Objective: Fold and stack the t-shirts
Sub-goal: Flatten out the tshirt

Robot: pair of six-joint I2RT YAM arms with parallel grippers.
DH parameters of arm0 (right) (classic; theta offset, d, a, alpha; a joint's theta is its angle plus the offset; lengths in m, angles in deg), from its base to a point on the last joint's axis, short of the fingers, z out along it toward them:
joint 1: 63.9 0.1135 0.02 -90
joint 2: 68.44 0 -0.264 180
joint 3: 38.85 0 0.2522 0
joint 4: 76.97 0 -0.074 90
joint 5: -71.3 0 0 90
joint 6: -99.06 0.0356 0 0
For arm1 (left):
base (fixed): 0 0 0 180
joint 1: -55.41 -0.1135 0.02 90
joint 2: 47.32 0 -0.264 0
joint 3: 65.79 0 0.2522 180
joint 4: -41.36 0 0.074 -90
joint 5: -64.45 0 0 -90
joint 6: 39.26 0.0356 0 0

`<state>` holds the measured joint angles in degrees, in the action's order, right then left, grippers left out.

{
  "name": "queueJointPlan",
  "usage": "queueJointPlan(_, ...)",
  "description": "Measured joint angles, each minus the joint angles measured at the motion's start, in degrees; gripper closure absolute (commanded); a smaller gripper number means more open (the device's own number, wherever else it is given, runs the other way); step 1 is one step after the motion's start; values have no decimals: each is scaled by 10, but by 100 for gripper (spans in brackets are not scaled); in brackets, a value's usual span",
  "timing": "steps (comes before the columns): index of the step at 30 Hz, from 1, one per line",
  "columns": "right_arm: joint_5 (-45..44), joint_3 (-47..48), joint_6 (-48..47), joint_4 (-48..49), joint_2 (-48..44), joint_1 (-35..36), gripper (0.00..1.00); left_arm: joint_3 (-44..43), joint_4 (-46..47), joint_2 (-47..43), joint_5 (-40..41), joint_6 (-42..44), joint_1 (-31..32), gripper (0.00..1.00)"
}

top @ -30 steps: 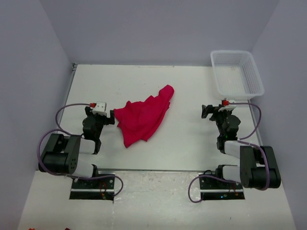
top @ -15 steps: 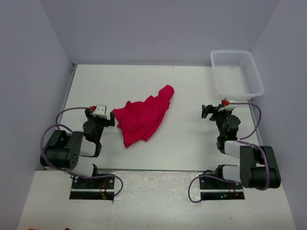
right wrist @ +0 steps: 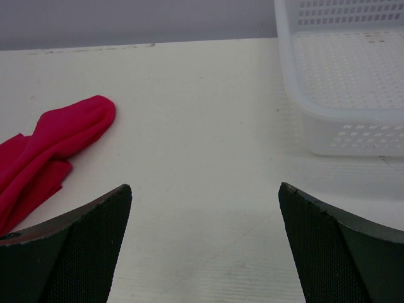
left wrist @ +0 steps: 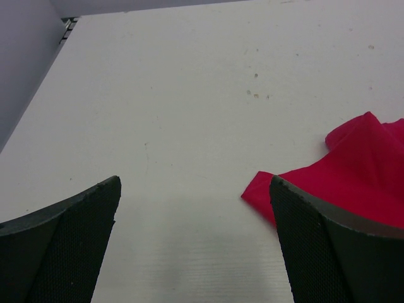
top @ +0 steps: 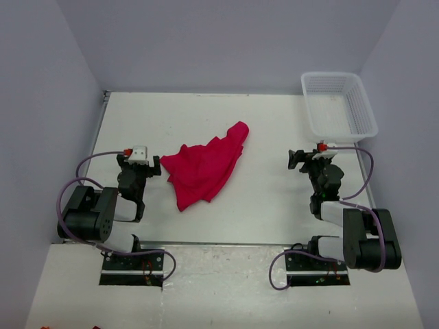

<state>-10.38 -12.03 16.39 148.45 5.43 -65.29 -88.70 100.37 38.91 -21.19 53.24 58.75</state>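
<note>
Red t-shirt (top: pixel 204 169) lies crumpled and unfolded on the white table (top: pixel 274 205), somewhat left of centre; left gripper (top: pixel 156 167) sits low, just beside the shirt's left edge and not touching it, fingers spread apart with only bare table between them; right gripper (top: pixel 295 159) sits well apart from the cloth, fingers likewise spread, gripping nothing; white mesh basket (top: pixel 341 134) stands at the far right corner.

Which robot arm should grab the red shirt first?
Probably the left. The left claw, open, sits right beside the crumpled t-shirt, whose corner shows close in the left wrist view. The right claw, also open, has a wide stretch of bare table before the cloth.
</note>
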Motion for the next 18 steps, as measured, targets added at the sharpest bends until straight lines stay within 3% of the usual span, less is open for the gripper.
queueJointPlan(18, 0, 0, 0, 0, 0, 0, 1, 0, 0, 0, 4, 0, 0, 0)
